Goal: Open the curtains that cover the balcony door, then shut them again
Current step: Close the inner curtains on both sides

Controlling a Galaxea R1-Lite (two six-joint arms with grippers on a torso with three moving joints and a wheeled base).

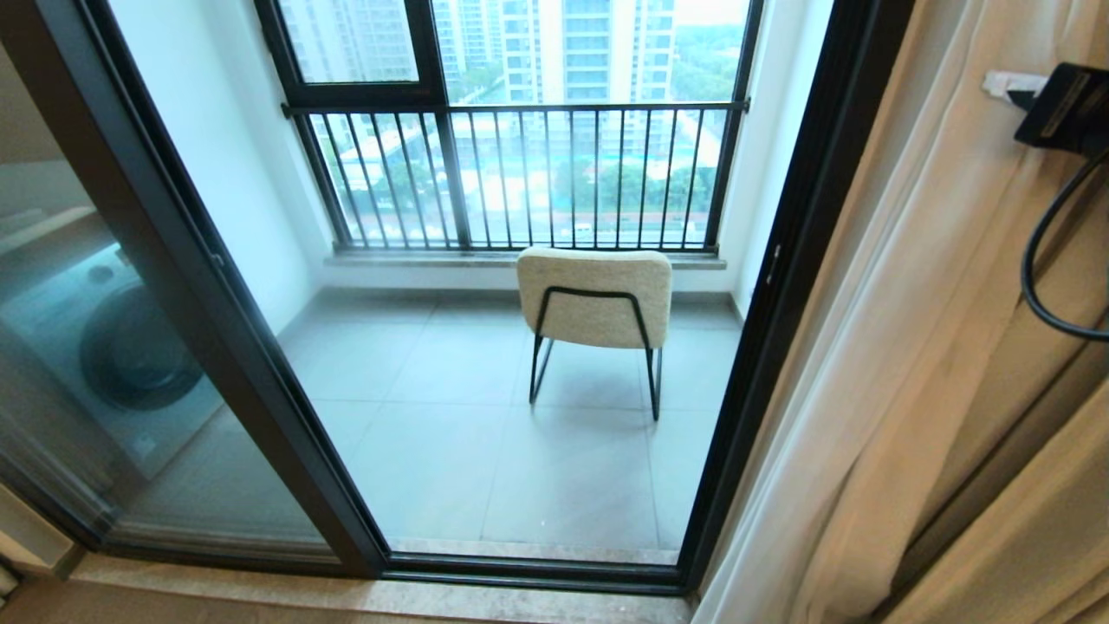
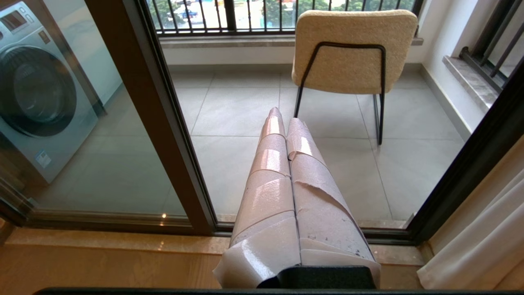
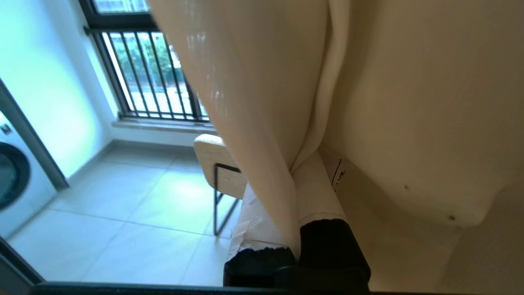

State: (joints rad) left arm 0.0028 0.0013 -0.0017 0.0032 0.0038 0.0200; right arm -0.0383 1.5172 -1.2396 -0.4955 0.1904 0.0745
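Clamped between my right gripper's (image 3: 297, 213) taped fingers is a fold of the curtains (image 3: 262, 102), bunched beside the balcony door (image 1: 784, 251) frame; light, soft and slippery I judge, so the hemmed edge is my hold, left gripper (image 2: 286, 135) shut, idle.

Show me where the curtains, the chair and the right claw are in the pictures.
curtains (image 1: 875, 364), head view, on a long vertical fold.
chair (image 1: 594, 296), head view, on the padded backrest.
right claw (image 3: 292, 180), right wrist view, between the fingertips, which are shut on a curtain fold.
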